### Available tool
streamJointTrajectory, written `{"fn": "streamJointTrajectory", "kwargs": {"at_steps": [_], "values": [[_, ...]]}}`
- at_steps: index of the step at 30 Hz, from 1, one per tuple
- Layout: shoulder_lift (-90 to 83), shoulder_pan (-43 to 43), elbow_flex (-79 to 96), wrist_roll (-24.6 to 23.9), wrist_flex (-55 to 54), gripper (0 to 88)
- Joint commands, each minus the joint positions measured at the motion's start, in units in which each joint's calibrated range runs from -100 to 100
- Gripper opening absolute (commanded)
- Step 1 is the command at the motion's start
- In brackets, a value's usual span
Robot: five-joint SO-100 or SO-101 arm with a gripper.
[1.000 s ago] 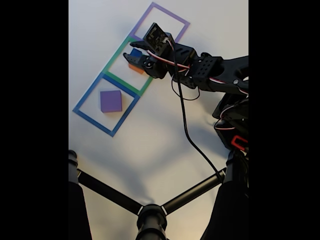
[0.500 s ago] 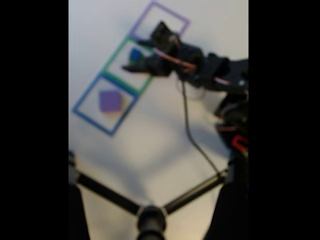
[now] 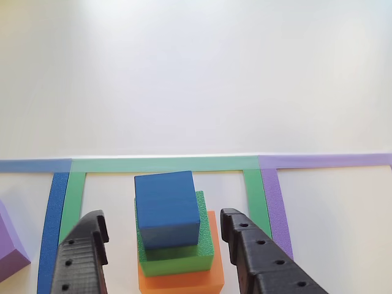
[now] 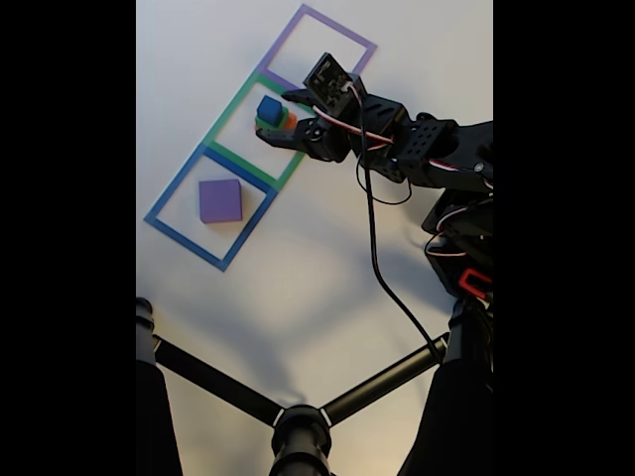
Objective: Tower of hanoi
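A blue cube [image 3: 166,208] stands on a green cube [image 3: 177,257], which sits on an orange block [image 3: 184,280]; the stack is inside the green tape square [image 3: 165,164]. My gripper [image 3: 164,219] is open, one black finger [image 3: 82,257] on each side of the stack, with gaps showing. In the fixed view the stack's blue cube [image 4: 269,109] lies just left of the gripper [image 4: 283,117]. The purple slab [image 4: 219,200] lies alone in the blue tape square [image 4: 169,193]; its corner [image 3: 9,251] shows at the other view's left edge.
A purple tape square [image 4: 342,28] adjoins the green one [image 4: 230,107] at the far end of the row. Black tripod legs [image 4: 298,416] cross the fixed view's foreground. The arm's cable [image 4: 372,248] hangs over the white table [image 4: 298,288].
The gripper has drawn back to the right from over the stack. The blue cube now shows uncovered on top. The purple slab has not moved.
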Motion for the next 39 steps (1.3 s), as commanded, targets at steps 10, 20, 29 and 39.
{"fn": "streamJointTrajectory", "kwargs": {"at_steps": [10, 20, 29, 39], "values": [[2.63, -0.94, -1.75, 0.0, -6.25, 15.2], [4.47, -1.4, -2.02, 0.0, -7.95, 12.0], [6.71, -1.93, -2.11, 0.0, -10.54, 9.4], [8.96, -2.08, -2.93, 0.0, -12.15, 6.1]]}}
